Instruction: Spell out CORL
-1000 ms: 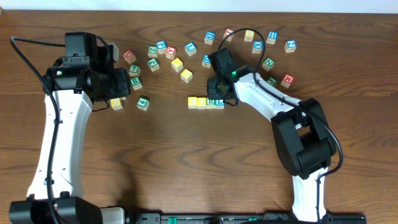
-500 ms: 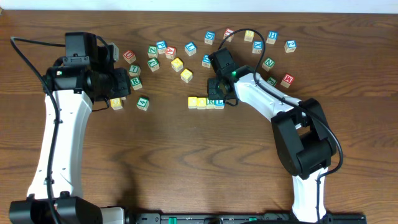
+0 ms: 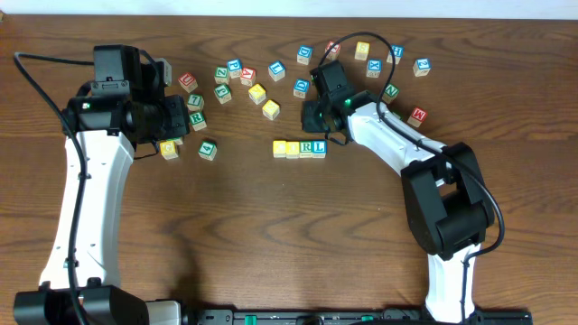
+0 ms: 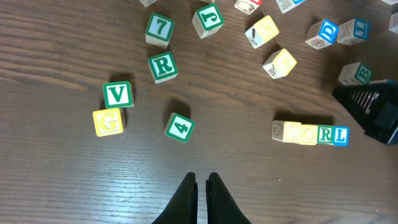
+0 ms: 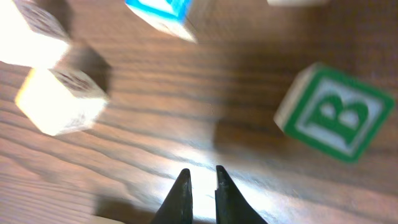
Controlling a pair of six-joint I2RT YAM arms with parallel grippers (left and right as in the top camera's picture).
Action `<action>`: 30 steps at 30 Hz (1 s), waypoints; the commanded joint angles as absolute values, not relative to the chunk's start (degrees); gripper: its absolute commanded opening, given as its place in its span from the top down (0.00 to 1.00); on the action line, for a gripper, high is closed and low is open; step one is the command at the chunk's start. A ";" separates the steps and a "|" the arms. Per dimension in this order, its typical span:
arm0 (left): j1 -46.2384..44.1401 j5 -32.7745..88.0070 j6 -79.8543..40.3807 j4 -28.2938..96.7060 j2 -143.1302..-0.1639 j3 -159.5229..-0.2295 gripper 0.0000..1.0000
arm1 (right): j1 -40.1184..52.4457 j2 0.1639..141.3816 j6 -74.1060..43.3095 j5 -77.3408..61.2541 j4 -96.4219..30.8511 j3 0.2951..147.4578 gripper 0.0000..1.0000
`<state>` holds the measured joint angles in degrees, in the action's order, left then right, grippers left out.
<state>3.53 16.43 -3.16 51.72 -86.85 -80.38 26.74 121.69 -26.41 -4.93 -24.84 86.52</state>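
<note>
four cubes now sit in one tight row on the counter, touching side to side, a little right of the middle. two yellow-topped ones are on the left, then the green r cube, then the blue l cube at the right end. from above only the r and l read clearly. the yellow tops look plain, so i can't tell whether c and o face up.

what's new is the right arm. a second ago the right gripper was down against the right end of the row, covering the l cube. now it has lifted and swung back toward the loose cubes behind, and the l stands in plain sight. its fingers are drawn in to a narrow slit with nothing between them, over bare wood, with a green b cube off to one side. the row hasn't shifted with the retreat.

the left gripper hangs closed and empty near the green 4 cube, well apart from the row, same as before.

to my eye the word is laid and let go, so the job looks all but done. what's left is for the right arm to go back to the row, toward its left end.
</note>
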 commanded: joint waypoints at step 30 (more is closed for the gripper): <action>3.40 17.10 -3.70 52.01 -86.91 -80.03 0.92 | 34.54 124.53 -26.33 -5.13 -16.97 87.70 0.99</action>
